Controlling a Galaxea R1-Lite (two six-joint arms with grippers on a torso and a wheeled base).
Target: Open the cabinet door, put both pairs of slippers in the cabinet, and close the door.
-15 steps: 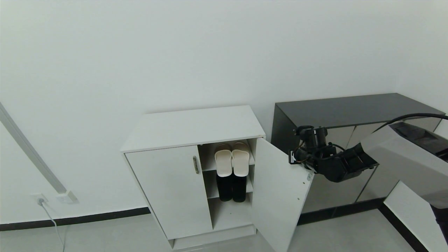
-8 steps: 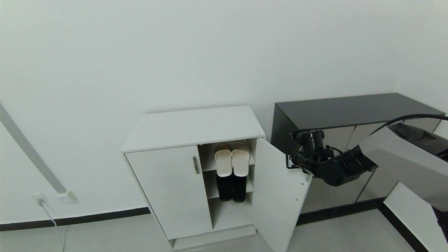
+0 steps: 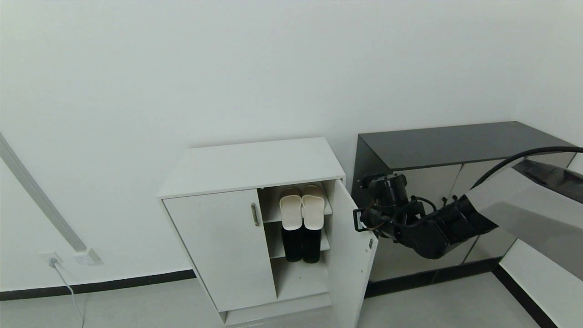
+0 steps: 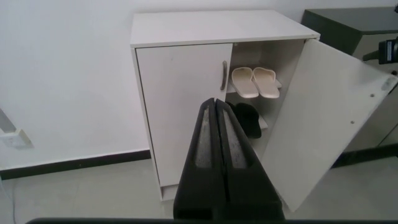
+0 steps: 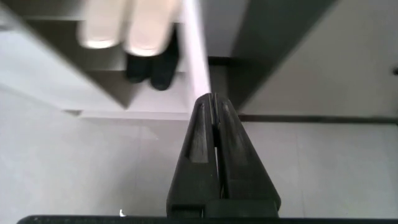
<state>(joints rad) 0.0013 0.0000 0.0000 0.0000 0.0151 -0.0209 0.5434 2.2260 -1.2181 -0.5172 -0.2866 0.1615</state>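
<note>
Progress well on: door opened, both pairs housed, only the closing left, by the look of things.

Farthest left, left claw [image 4: 216,115] pressed shut on nothing, hanging well out in front of the cabinet [image 3: 250,166] and seemingly with no part in the present step. Next, left door [image 3: 223,248] flat shut, handle [image 3: 255,214] upright at its inner edge. Just right of that, the open half of the cabinet. White slippers [image 3: 302,208] side by side on the top shelf, toes jutting past the shelf's front edge. Black slippers [image 3: 300,246] directly beneath on the middle shelf, also right at the front edge. Then right door [image 3: 350,259], hinged at the cabinet's right side, standing roughly half open with its free edge swung out into the room. Right claw [image 5: 215,106] closed with fingers together, gripping nothing, set by the door's outer face near the top corner; actual touch impossible to confirm. Farthest right, dark sideboard [image 3: 455,141] against the same wall, just beside the cabinet.

Judged stage: closing in hand, not finished. Still to do: a steady push on the outer face through the rest of the arc, until flush with the left door. Possible snag: overhanging toes fouling the inside of the door and keeping it from seating.
</note>
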